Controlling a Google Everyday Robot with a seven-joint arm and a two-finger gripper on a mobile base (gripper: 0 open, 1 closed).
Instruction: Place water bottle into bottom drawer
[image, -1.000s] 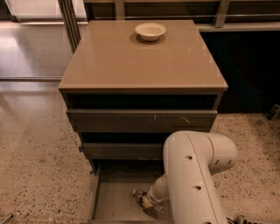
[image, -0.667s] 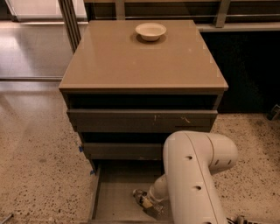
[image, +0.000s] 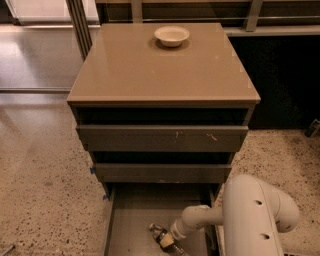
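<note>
The end effector (image: 168, 241) is down inside the open drawer (image: 131, 220), low over its floor. The bottle (image: 157, 231) lies right at its tip, on the side toward the cabinet. Clenched or released? Cannot tell. This looks like the placing step itself. Next it needs a clean let-go, then a lift clear of the upper drawers (image: 162, 138) above it.
</note>
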